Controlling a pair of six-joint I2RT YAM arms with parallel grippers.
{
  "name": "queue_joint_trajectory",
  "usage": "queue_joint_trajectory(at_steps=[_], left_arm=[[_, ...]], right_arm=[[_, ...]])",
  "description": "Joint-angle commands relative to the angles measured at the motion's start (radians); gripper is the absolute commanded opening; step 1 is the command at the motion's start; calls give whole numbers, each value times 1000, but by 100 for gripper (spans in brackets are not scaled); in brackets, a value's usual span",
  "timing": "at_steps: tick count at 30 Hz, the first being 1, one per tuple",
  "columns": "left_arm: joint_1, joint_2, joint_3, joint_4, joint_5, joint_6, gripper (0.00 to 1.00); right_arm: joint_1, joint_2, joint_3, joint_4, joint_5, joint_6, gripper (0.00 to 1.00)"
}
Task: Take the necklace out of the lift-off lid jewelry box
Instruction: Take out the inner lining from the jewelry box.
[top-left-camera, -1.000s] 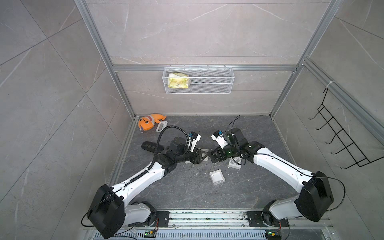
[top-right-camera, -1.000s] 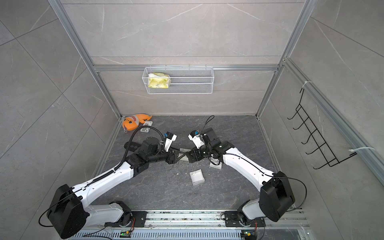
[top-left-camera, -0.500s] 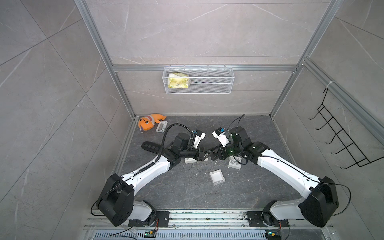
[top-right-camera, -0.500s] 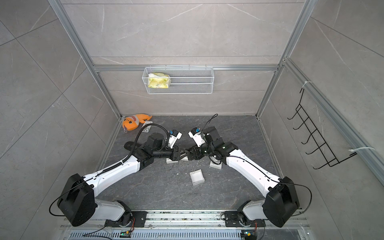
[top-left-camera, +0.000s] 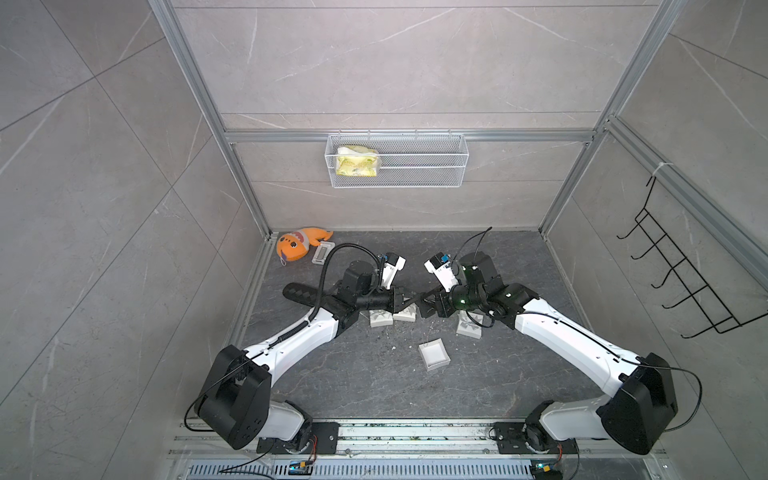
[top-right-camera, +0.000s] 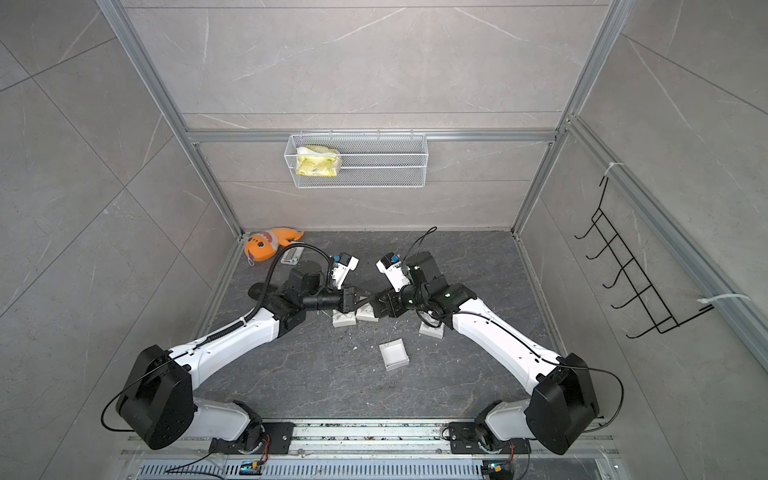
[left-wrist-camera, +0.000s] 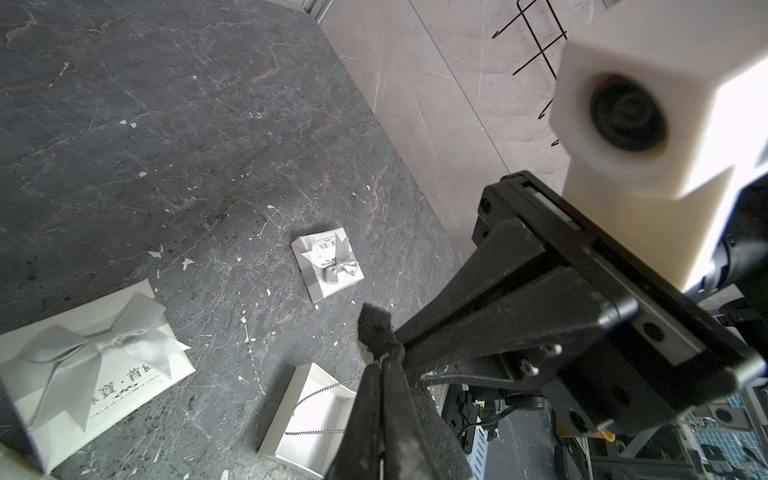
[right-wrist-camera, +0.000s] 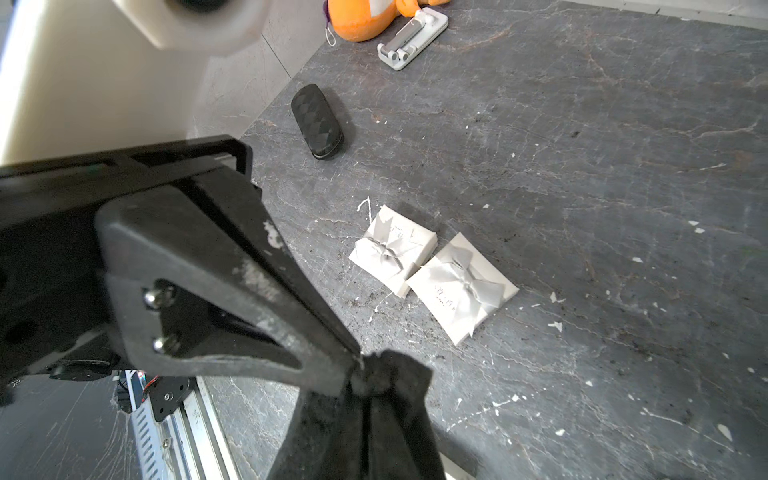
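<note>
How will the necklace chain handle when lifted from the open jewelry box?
Likely limp: the necklace chain drapes slack across the open jewelry box. Thin and probably light, so it could slip a pinch. It might catch the rim and drag the box.

Box (top-left-camera: 434, 354): small, white, square; lid off, open side up, set flat and slightly askew, front of centre.
Necklace (left-wrist-camera: 322, 388): thin silver chain; partly laid inside box, one strand drawn up over its rim.

Left wrist view: the necklace (left-wrist-camera: 322, 390) disappears behind the left gripper (left-wrist-camera: 380, 361), probably pinched there; 1 bowed box (left-wrist-camera: 83, 374) is cut off.
</note>
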Motion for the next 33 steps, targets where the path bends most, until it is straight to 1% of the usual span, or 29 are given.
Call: queue_joint_trajectory(at_steps=[1, 5, 9, 12, 18, 22, 26, 33], left_arm=[[16, 1, 13, 105, 35, -20, 0], [36, 3, 26, 117, 50, -13, 0], [67, 1, 46, 119, 79, -8, 0], [88, -6, 62, 123, 108, -7, 0], [105, -22, 96, 118, 157, 8, 0], [107, -35, 99, 124, 186, 16, 0], [107, -54, 99, 127, 206, 21, 0], [110, -85, 94, 126, 216, 28, 0]], right_arm=[[5, -19, 12, -22, -5, 5, 25], [1, -40, 9, -32, -4, 1, 39], [-16, -70, -31, -13, -38, -16, 48], [-30, -88, -84, 40, -77, -22, 52], [-38, -80, -114, 96, -162, -15, 49], [-41, -64, -114, 108, -217, -19, 50], [-46, -50, -114, 126, -223, -14, 52], [-55, -37, -105, 131, -215, -7, 49]])
